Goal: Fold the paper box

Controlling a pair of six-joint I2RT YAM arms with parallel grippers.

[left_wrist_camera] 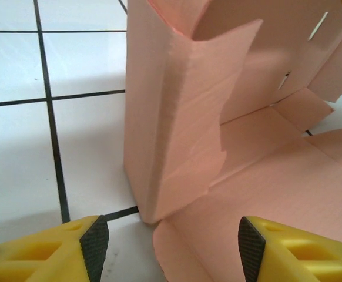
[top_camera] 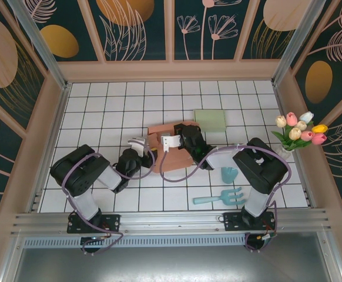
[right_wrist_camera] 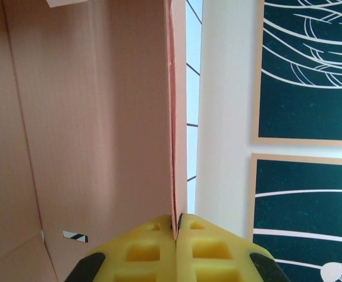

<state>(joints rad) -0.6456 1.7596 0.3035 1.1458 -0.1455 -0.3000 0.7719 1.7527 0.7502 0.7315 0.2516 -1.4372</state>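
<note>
My left gripper (left_wrist_camera: 166,249) gapes wide, touching nothing. Just ahead sits the half-folded pink corrugated paper box (left_wrist_camera: 171,117), mid-way across the white tiled table (top_camera: 100,111). Beyond, my right gripper (right_wrist_camera: 175,226) pinches its upright wall.

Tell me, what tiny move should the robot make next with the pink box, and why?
Probably slide the left gripper forward and close it on the upright wall. It is open right in front of that wall, while the right gripper pinches another edge of the box.
</note>
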